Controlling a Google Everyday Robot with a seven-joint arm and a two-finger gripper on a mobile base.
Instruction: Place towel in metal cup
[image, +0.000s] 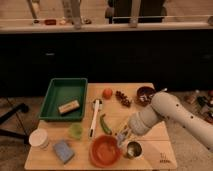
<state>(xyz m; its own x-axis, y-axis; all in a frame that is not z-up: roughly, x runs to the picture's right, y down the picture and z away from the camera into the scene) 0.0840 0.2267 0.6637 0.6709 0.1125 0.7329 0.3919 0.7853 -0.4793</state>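
Camera view, single item of record: a wooden counter (150, 107) seen from above and in front, one white arm reaching in from the right. Gripper (124, 134): low over the counter near its front edge, just up and to the left of the metal cup (133, 149); a small pale bundle shows at its tip, which I take to be the towel (121, 133), pinched and carried there, so I judge the gripper closed on it, though the fold of the cloth is too small to read. Metal cup: upright, mouth up, standing between the orange bowl (105, 150) on its left and the bare front corner of the counter on its right, close beside the bowl's rim. Governing relation: the cup lies down and slightly right of the gripper, very near but not under it; the towel hangs beside the cup's rim, not over its mouth. Judgement: the coming move calls for a short shift toward the front right, then a lowering and release over the opening; the bowl's nearness is the hazard, since a drop made short would land there. Other holdings: green tray (60, 95) with a tan block, well apart at left; green pepper (104, 123) just left of the gripper.
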